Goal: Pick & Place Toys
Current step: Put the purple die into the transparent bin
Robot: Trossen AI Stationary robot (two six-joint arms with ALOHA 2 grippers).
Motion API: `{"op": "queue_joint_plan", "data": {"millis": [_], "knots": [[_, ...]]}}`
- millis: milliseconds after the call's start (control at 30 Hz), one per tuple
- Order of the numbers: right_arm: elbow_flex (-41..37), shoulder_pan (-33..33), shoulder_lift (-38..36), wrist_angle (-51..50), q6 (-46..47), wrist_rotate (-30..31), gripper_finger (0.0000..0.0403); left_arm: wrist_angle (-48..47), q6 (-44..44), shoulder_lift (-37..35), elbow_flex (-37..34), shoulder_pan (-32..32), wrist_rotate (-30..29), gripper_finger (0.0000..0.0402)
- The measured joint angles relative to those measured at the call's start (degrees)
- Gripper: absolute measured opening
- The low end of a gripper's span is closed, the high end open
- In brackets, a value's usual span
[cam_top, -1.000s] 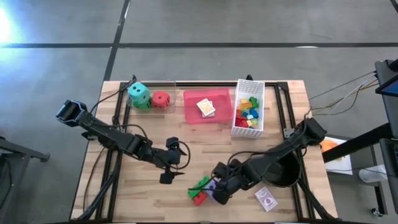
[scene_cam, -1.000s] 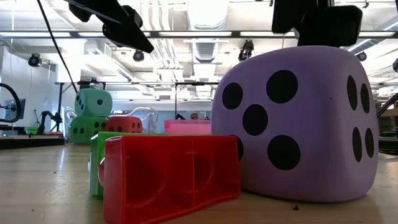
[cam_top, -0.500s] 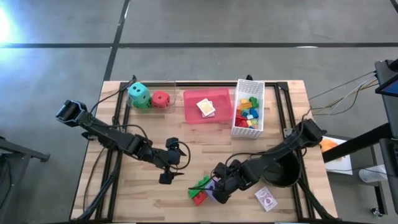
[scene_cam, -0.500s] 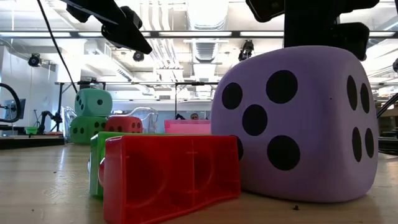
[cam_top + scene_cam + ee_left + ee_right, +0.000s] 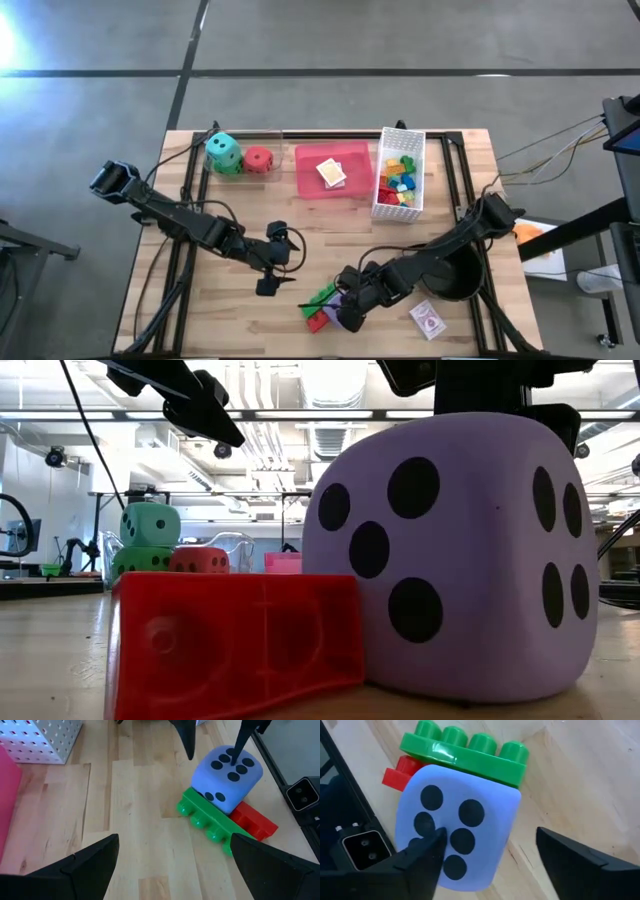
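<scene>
A purple soft die with black pips [image 5: 347, 297] stands on the table near its near edge, against a green brick [image 5: 206, 818] and a red brick [image 5: 235, 640]. It also shows in the low view [image 5: 450, 560] and in the right wrist view [image 5: 455, 832]. My right gripper [image 5: 491, 832] is open, right over the die. My left gripper [image 5: 285, 262] is open and empty above the table's middle, left of the die. A teal die [image 5: 224, 149] sits on a green die [image 5: 230, 168] beside a red die [image 5: 258, 159] at the far left. My right gripper comes from above, pointing down, with its fingers spread. One finger [image 5: 422, 857] lies on the die's top pip face [image 5: 234, 761]. The other finger [image 5: 580, 855] stands off the die's side, over bare table. The die rests on the table, upright, against the two bricks.
A white mesh basket [image 5: 404, 205] holds several bricks at the far right. A pink tray [image 5: 310, 170] with a card pack [image 5: 332, 174] lies beside it. A black round pot [image 5: 462, 282] stands under my right arm. Another card pack [image 5: 428, 320] lies at the near right.
My right gripper has come down onto the purple die and gone a little toward the table's near-left. The die has slid that way along the table and pushed the red brick ahead of it. In the low view the red brick now hides the green one.
</scene>
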Motion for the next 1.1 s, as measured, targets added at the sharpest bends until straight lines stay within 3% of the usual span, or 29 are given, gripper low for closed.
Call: {"op": "queue_joint_plan", "data": {"millis": [467, 633, 767, 1100], "knots": [[-0.1, -0.6, 0.2, 0.6, -0.6, -0.2, 0.0090, 0.0, -0.2, 0.0, 0.0, 0.0, 0.0, 0.0385], [-0.1, -0.9, 0.2, 0.4, -1.9, 0.0, 0.0031, 0.0, -0.2, 0.0, 0.0, 0.0, 0.0, 0.0385], [-0.1, -1.1, 0.2, 0.3, -3.1, 0.1, 0.0012, 0.0, -0.2, 0.0, 0.0, 0.0, 0.0, 0.0385], [-0.2, -2.7, 0.0, -3.6, -5.2, 0.5, 0.0007, 0.0, -2.7, 0.0, 0.0, 0.0, 0.0, 0.0385]]}}
